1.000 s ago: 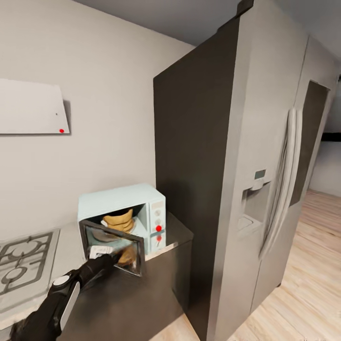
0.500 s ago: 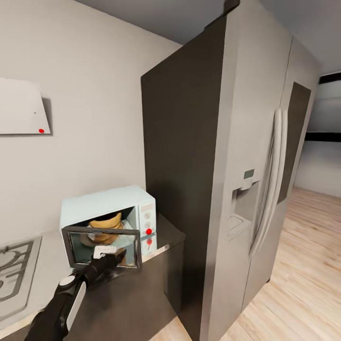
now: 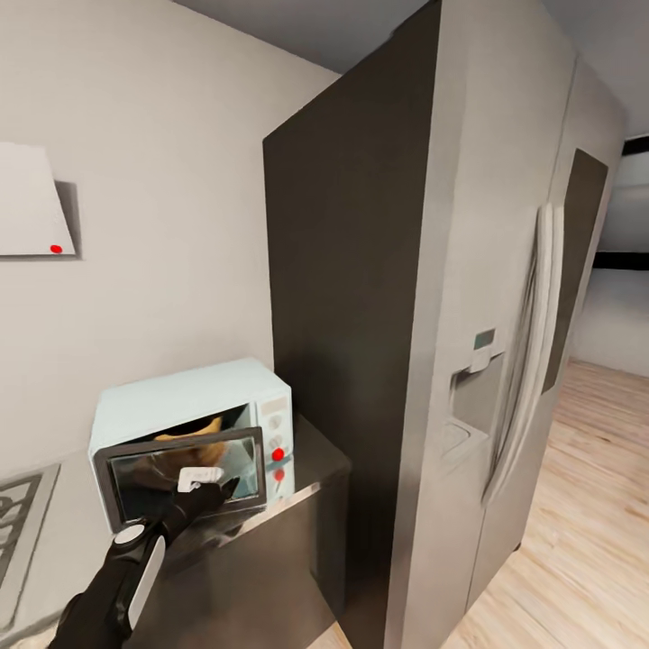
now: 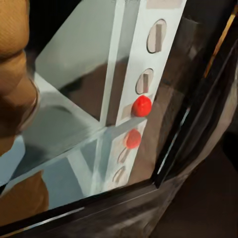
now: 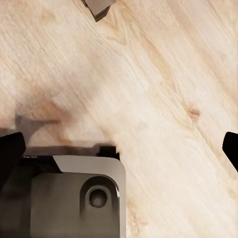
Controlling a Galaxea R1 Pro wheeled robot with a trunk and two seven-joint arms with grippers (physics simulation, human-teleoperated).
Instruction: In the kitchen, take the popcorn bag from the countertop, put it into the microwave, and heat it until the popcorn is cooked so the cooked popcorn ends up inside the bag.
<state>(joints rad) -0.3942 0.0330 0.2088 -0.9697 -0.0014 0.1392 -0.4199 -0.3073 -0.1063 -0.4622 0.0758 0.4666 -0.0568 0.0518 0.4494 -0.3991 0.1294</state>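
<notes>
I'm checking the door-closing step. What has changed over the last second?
The microwave door has swung from wide open to nearly shut, pushed by the left gripper against its glass. The camera also panned, shifting the whole view. The popcorn bag stays inside, and the microwave has not moved on the countertop.

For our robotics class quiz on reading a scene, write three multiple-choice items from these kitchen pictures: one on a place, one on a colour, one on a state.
1. Where is the popcorn bag?
A. on the hob
B. inside the microwave
C. on the floor

2. What colour is the dot on the microwave's control panel?
A. red
B. green
C. yellow

3. How does the microwave door stand?
A. fully shut
B. wide open
C. nearly shut, a gap left at its top

Answers:
1 B, its tan top shows in the cavity above the door.
2 A, the dot is red below the knobs.
3 C, the left gripper is against the glass and the cavity shows above the door.
</notes>
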